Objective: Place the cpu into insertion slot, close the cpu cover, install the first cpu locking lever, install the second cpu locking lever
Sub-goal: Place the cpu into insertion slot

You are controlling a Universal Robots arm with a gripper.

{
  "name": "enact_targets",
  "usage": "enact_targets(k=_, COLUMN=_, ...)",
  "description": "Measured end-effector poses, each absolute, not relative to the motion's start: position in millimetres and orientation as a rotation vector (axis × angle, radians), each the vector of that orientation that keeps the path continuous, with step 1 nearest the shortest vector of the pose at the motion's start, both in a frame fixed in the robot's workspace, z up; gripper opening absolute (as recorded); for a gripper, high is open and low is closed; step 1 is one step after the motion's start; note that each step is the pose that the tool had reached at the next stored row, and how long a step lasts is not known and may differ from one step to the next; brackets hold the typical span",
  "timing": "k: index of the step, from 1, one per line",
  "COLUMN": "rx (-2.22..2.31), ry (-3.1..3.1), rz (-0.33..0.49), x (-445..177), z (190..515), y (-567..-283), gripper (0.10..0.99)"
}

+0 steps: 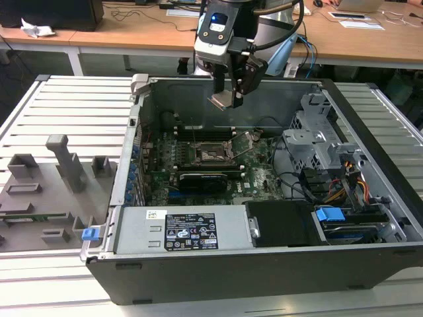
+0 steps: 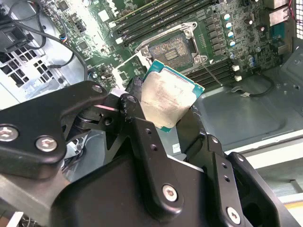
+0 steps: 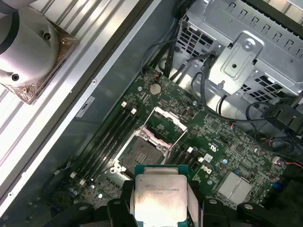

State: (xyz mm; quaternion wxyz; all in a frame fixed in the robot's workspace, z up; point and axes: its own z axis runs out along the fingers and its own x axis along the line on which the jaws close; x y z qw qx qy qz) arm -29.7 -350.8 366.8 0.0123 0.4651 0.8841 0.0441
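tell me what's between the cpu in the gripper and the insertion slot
Nothing but air. In the exterior view the cpu, held in the gripper, hangs above the insertion slot, and the stretch between them is bare.

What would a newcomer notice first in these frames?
The end effector grips the cpu by its edges, hovering above the motherboard inside the open desktop computer case. On the board, in the first wrist view, the insertion slot lies bare, with its cpu cover swung up beside it.
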Motion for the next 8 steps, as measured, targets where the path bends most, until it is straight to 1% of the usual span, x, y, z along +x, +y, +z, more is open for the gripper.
enact_targets(k=8, rx=1.504, ry=2.725, rz=0.136, x=-29.7, z=366.8, y=-350.8, gripper=0.533)
